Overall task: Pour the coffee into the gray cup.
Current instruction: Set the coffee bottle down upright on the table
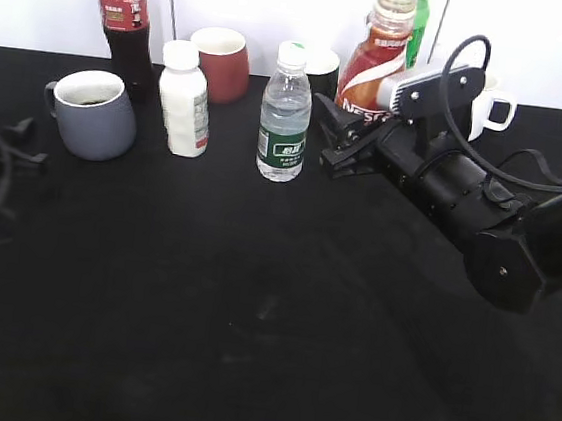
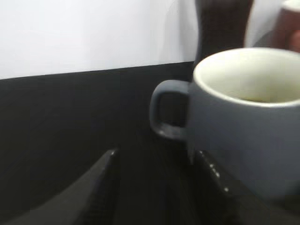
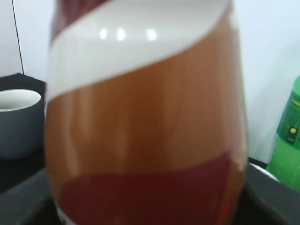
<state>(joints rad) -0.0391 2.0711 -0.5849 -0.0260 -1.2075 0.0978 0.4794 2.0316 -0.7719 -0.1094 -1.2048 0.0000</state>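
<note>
Brown-wrapped coffee (image 1: pixel 375 65) stands at the table's back right, my right gripper (image 1: pixel 337 136) at its base; whether the jaws have closed on it I cannot tell. My left gripper (image 2: pixel 157 187) moves, part open, beside the gray cup (image 1: pixel 93 113), far left. Carrying across, I risk clipping the water bottle (image 1: pixel 285 113) between.

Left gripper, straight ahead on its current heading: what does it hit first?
Most likely the gray cup. In the left wrist view it sits just beyond the open jaws, offset right, handle toward the gap. A dead-center line might brush the handle or slip past it to the black table; depth is unclear.
</note>
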